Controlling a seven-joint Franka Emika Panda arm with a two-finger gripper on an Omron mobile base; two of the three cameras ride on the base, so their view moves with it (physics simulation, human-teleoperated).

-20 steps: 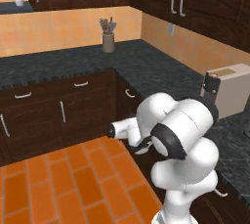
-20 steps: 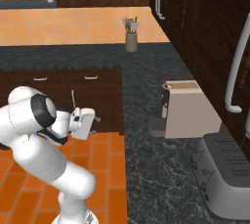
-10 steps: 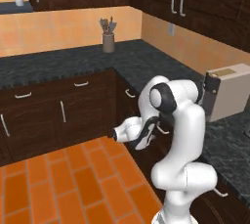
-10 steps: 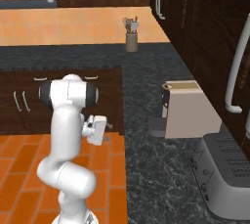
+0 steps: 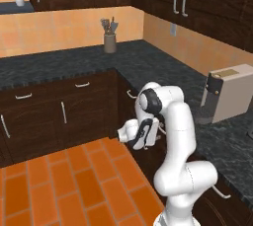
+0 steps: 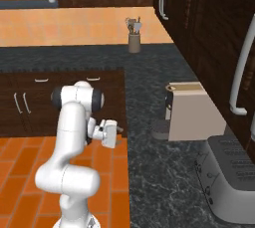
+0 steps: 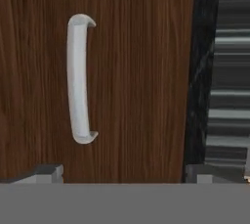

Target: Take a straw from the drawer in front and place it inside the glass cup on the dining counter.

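Brown drawer [image 7: 136, 71] front, pincer [image 7: 122, 171] wide apart before it (empty, touching nothing)

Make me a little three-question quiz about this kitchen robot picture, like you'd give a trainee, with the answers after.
1. True or false: the gripper is clamped around the drawer's handle.
2. What stands on the dark counter by the corner of the back wall?
A. a kettle
B. a holder of utensils
C. a fruit bowl
3. Fill in: the drawer in the hand view is fully ____.

Key:
1. False; the fingertips stand wide apart, short of the handle.
2. B
3. closed
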